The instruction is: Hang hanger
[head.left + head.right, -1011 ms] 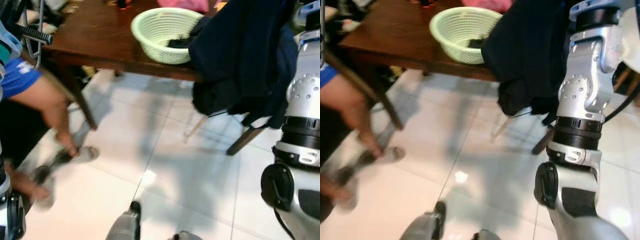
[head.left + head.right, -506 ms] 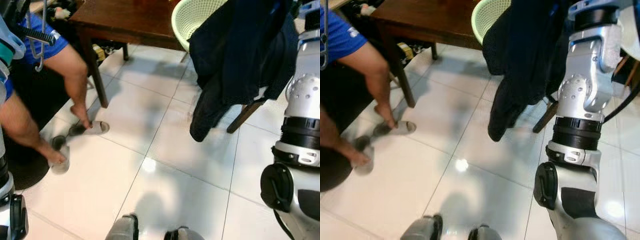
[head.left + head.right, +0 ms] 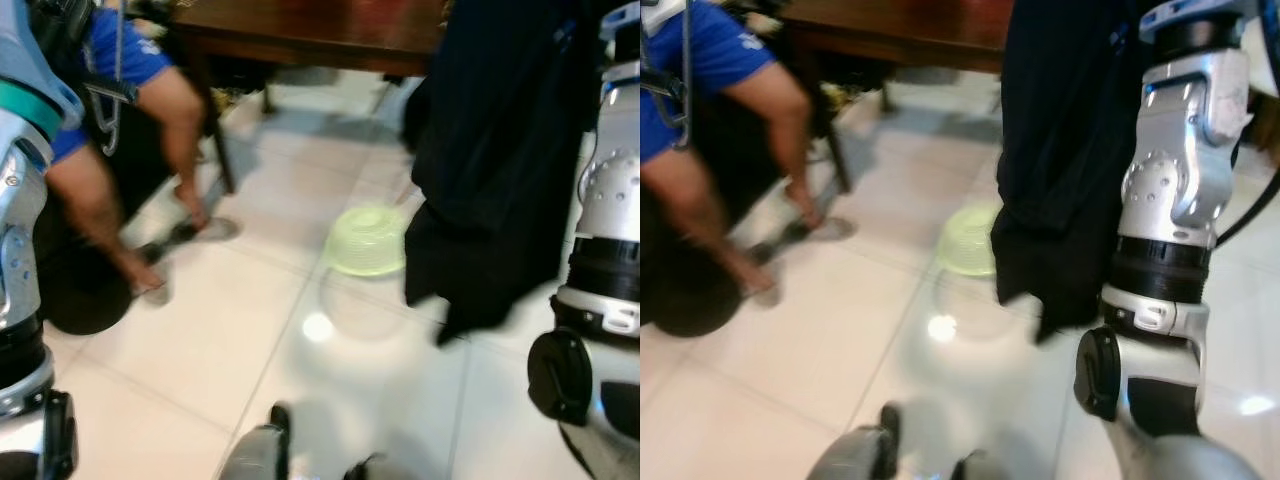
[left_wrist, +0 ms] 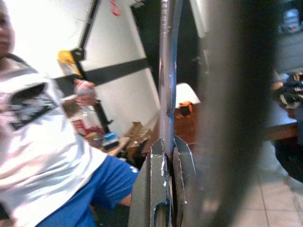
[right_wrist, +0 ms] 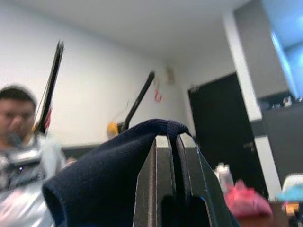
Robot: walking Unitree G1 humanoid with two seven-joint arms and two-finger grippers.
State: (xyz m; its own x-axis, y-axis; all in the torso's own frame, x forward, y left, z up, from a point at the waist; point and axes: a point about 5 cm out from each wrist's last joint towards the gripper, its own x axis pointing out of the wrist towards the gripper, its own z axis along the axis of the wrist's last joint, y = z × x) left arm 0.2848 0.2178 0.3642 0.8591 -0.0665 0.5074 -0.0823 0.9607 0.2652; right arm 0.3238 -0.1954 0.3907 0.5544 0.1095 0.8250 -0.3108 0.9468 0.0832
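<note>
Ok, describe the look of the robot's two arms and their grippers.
Both arms are silver metal with black joint rings. The right arm has a rounded, bolt-dotted housing, a white band and a black round cap lower down. The left arm carries a teal band. Each gripper, left and right, shows flat grey fingers.

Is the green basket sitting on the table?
No, the green basket lies upside down on the floor tiles, in front of the wooden table.

Table [image 3: 330,30] at far centre, seated person [image 3: 120,150] left of it, feet on floor [image 3: 200,350]. Hanger [image 3: 108,110] hanging at far left, in front of person. Basket [image 3: 366,241] on floor before table. Garment [image 3: 500,160] hanging right of basket, beside right arm [image 3: 1175,200].
</note>
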